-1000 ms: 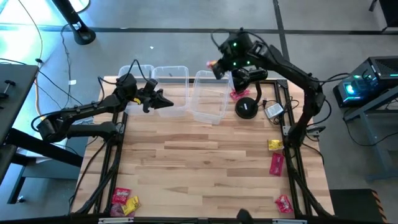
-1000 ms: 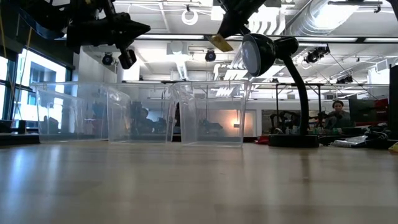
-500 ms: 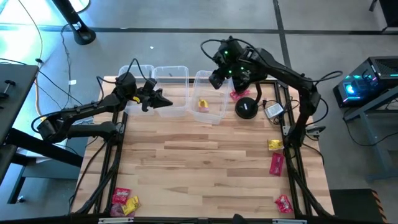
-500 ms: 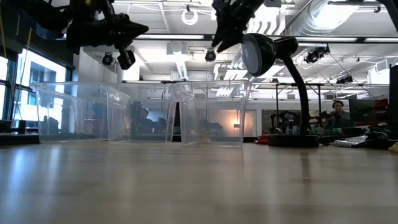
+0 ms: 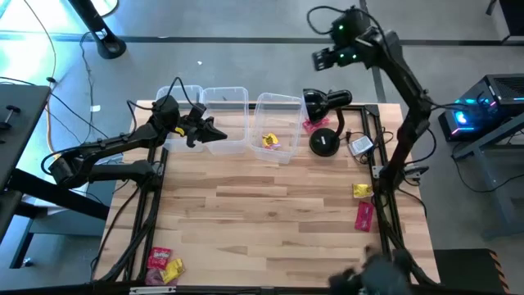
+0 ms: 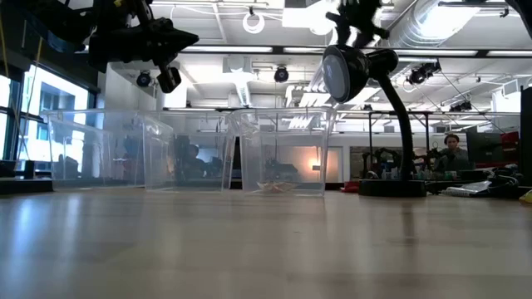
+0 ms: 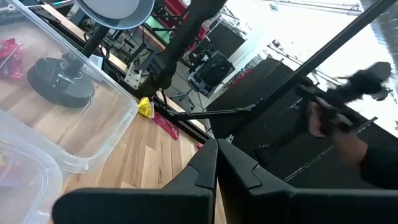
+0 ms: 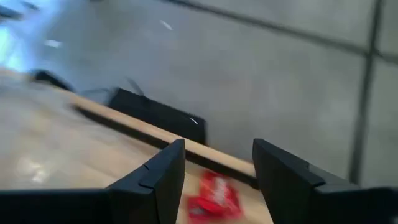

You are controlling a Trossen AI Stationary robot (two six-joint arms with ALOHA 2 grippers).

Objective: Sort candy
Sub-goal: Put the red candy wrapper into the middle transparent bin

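Observation:
A yellow candy (image 5: 270, 141) lies on the floor of the rightmost of three clear tubs (image 5: 278, 105); it also shows in the low view (image 6: 274, 186). My right gripper (image 5: 326, 59) is open and empty, raised high beyond the table's far edge; its wrist view (image 8: 217, 168) looks down on a red candy (image 8: 214, 194). That red candy (image 5: 309, 125) lies on the table behind the lamp. My left gripper (image 5: 214, 133) is shut and empty, held above the middle tub (image 5: 226, 105).
A black desk lamp (image 5: 324, 141) stands right of the tubs. Yellow (image 5: 361, 190) and red (image 5: 363, 215) candies lie near the right edge, and several candies (image 5: 164, 264) at the near left corner. A dark blurred shape (image 5: 381, 270) shows at the near right edge.
My right gripper has let go of the yellow candy, which has fallen into the rightmost tub. The gripper has then risen and swung toward the table's far right, past the far edge. A dark shape has come in at the near right edge.

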